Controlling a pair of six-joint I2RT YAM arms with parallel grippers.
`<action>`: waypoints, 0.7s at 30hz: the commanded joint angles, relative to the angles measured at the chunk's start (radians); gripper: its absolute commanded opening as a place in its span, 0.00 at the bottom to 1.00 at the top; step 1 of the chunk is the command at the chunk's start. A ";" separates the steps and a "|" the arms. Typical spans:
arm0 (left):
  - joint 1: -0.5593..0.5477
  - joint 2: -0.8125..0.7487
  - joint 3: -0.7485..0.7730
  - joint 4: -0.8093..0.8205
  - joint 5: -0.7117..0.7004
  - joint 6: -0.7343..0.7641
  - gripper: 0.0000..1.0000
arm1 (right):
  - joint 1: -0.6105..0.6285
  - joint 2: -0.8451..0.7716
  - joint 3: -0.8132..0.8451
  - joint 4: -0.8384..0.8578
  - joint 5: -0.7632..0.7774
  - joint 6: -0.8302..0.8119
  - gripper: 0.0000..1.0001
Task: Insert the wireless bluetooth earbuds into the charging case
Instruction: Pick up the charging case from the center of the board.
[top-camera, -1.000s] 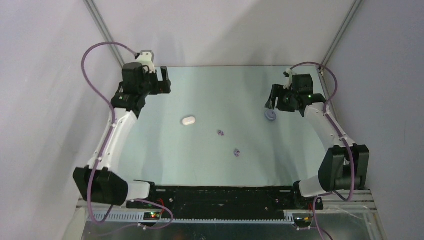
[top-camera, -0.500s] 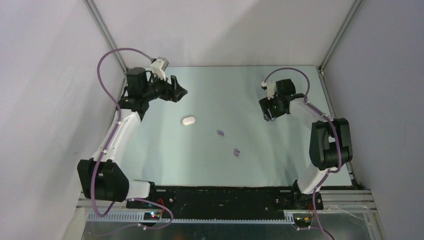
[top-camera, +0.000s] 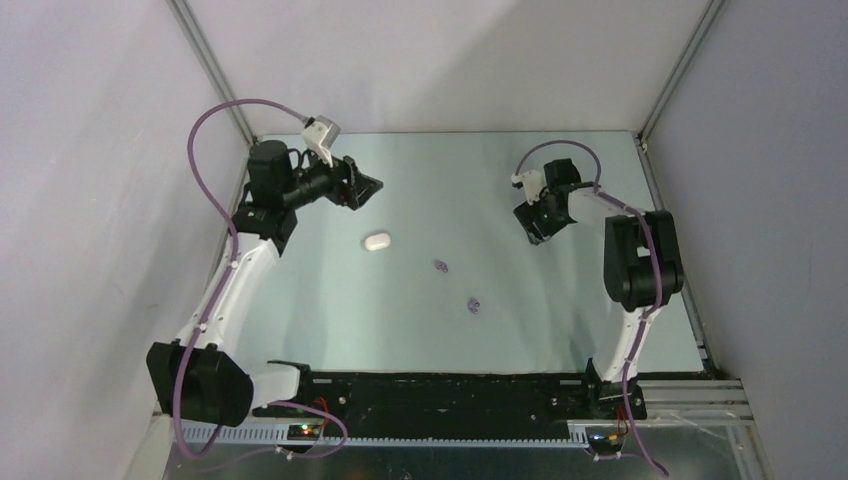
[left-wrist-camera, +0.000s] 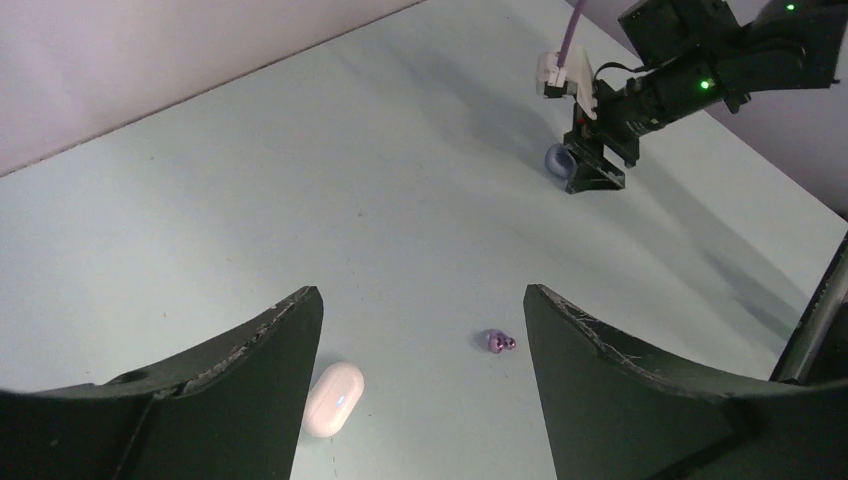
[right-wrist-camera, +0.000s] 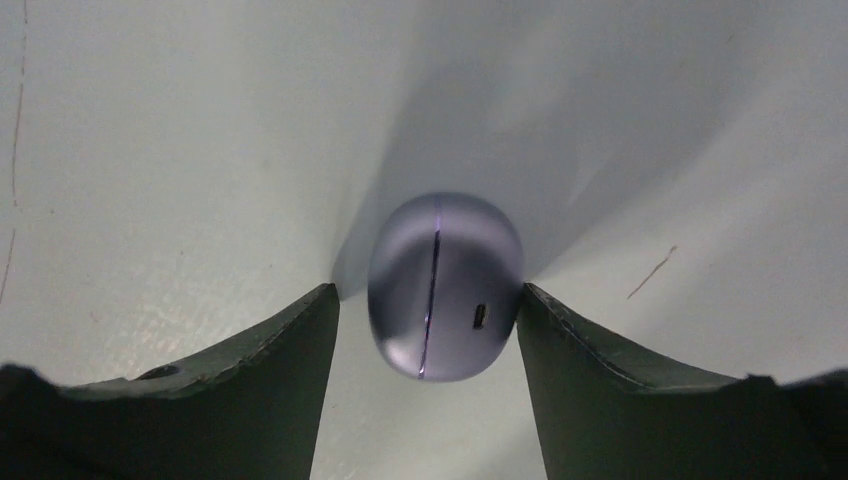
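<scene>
We saw a pale green counter (top-camera: 420, 330) enclosed by plain walls. The left arm (top-camera: 235, 290) reached up along the counter's left side and the right arm (top-camera: 640, 260) folded back on the right.

The left hand (top-camera: 368, 188) hung above the far left part of the counter. In its wrist view it (left-wrist-camera: 422, 295) stood wide open with nothing between its fingers (left-wrist-camera: 250, 380). The right hand (top-camera: 537, 232) was down at the counter on the far right. In its own view its jaws were apart and straddled the purple charging case (right-wrist-camera: 445, 285). One finger (right-wrist-camera: 600, 370) met the case's side, while a narrow gap showed at the other, so we judged nothing was clamped.

That purple case was shut, its seam and a small port facing the camera, and it rested on the counter. The white charging case (top-camera: 377, 241), also shut, lay near the left hand, below it in the overhead view, touching nothing.

The purple earbuds lay loose on the bare counter between the two cases, well apart from both. One (top-camera: 441, 265) sat near the middle. The other (top-camera: 475, 304) sat a little nearer the arm bases. Only one purple earbud (left-wrist-camera: 498, 342) showed in the left wrist view, too small for us to make out more.
</scene>
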 joint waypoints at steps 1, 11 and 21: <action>-0.006 -0.039 -0.002 0.003 0.012 0.029 0.79 | -0.014 0.046 0.087 -0.023 -0.065 -0.051 0.65; -0.028 -0.095 -0.056 0.037 0.107 0.312 0.78 | -0.027 0.035 0.270 -0.329 -0.481 -0.020 0.22; -0.140 -0.056 -0.005 -0.073 0.268 1.142 0.83 | 0.194 0.164 0.902 -1.035 -1.080 -0.306 0.20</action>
